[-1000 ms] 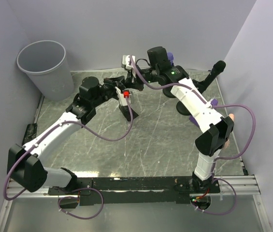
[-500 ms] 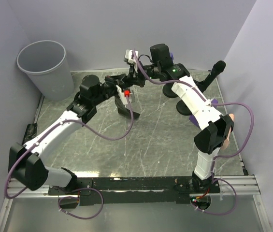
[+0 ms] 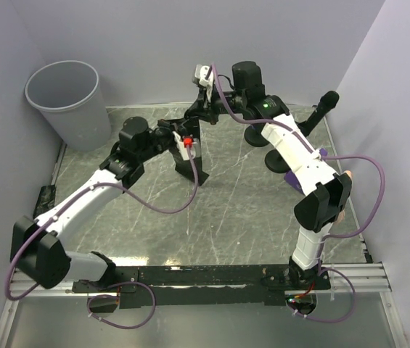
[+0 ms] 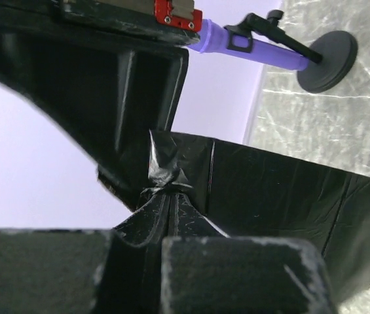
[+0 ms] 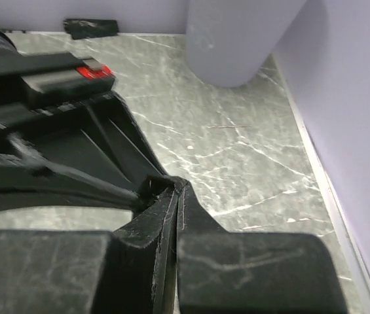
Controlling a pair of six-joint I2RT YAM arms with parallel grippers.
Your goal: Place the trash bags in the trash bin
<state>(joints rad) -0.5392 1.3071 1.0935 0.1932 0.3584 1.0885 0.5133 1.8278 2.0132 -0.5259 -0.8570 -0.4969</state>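
Note:
The light grey trash bin (image 3: 67, 101) stands at the back left corner; its base also shows in the right wrist view (image 5: 237, 39). A black trash bag (image 3: 191, 161) hangs between both grippers above the middle of the table. My left gripper (image 3: 184, 138) is shut on a bunched edge of the bag (image 4: 276, 203), its fingertips pinched together (image 4: 169, 196). My right gripper (image 3: 194, 116) is raised just above it and shut on another edge of the bag (image 5: 152, 186), its fingertips closed (image 5: 177, 190). The bin is well to the left of both.
Purple-handled tools on black round bases (image 3: 271, 158) stand at the back right; one shows in the left wrist view (image 4: 329, 55). A flat black piece (image 3: 45, 194) lies at the table's left edge. Lilac walls enclose the back and both sides.
My right gripper has risen with its edge of the bag. The bag has lifted and stretched between the grippers. The left gripper has barely moved.

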